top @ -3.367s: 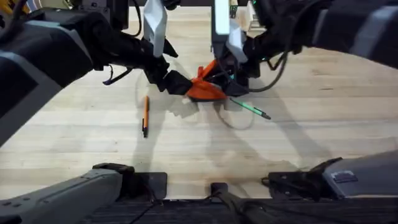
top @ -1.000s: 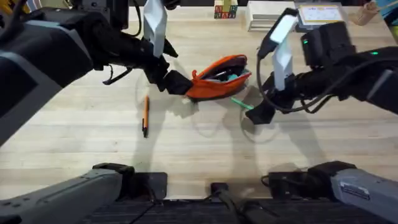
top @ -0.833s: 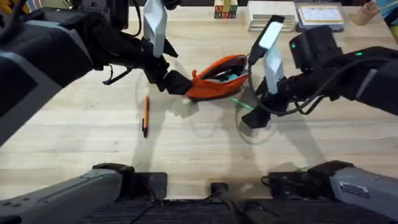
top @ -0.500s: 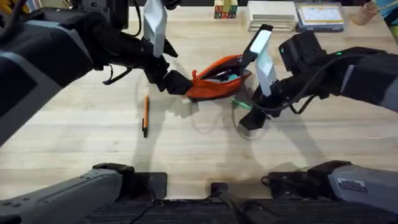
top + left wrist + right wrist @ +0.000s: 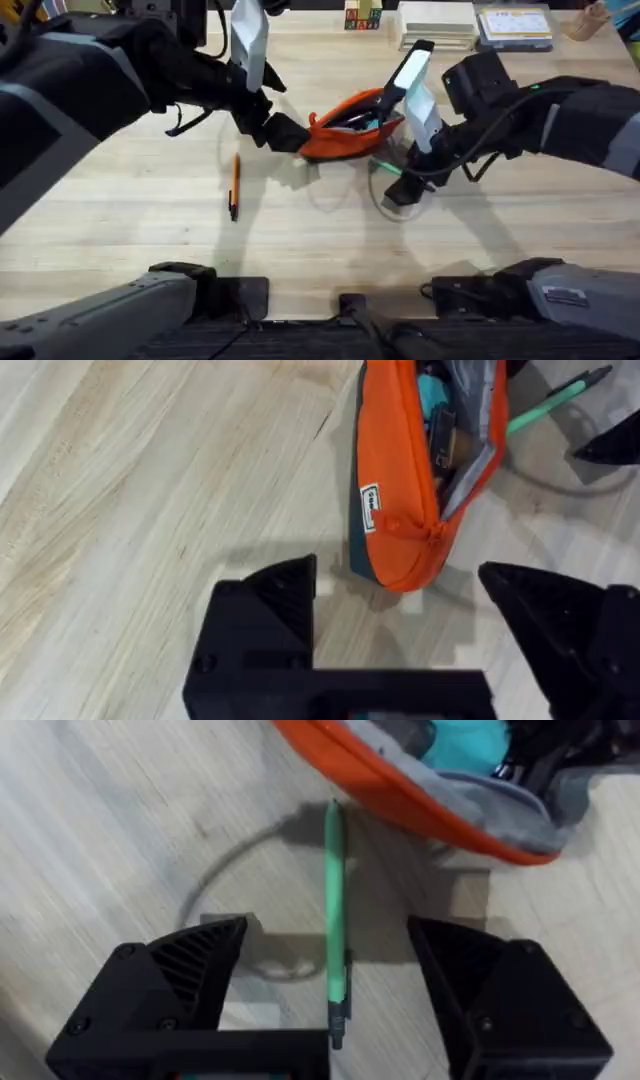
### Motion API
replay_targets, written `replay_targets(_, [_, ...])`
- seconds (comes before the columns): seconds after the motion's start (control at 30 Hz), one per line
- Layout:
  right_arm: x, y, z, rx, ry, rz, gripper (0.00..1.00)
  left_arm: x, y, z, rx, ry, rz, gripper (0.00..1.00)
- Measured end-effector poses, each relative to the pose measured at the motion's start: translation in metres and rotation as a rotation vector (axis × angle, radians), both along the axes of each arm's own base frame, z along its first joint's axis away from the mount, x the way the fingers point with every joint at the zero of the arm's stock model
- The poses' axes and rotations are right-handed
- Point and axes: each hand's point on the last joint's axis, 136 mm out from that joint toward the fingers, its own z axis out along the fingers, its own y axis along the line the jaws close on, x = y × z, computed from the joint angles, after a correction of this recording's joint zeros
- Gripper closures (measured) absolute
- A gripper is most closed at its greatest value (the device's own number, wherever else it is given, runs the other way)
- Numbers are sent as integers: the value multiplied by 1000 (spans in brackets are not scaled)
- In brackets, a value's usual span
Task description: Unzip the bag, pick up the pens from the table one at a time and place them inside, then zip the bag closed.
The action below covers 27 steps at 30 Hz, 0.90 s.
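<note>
Over the last few seconds the right gripper (image 5: 397, 190) has come down from near the pouch and now hangs over the green pen (image 5: 333, 920), fingers spread wide to either side of its barrel. That pen lies flat on the table (image 5: 150, 230) just beside the unzipped orange pouch (image 5: 350, 125), its long axis angling away from the pouch. Slim, stiff, light and likely slick, it wants a pinch at mid-barrel. Soft and floppy, the pouch needs steadying; the left gripper (image 5: 400, 620) hovers above its end, fingers apart. Well apart lies the orange pen (image 5: 233, 185).
</note>
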Motion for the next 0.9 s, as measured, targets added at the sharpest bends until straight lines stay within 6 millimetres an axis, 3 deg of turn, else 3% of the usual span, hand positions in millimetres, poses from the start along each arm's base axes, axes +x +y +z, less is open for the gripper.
replay_targets(0.9, [3, -7, -3, -42, -11, -11, 6, 0, 0, 0, 0, -1, 0, 7])
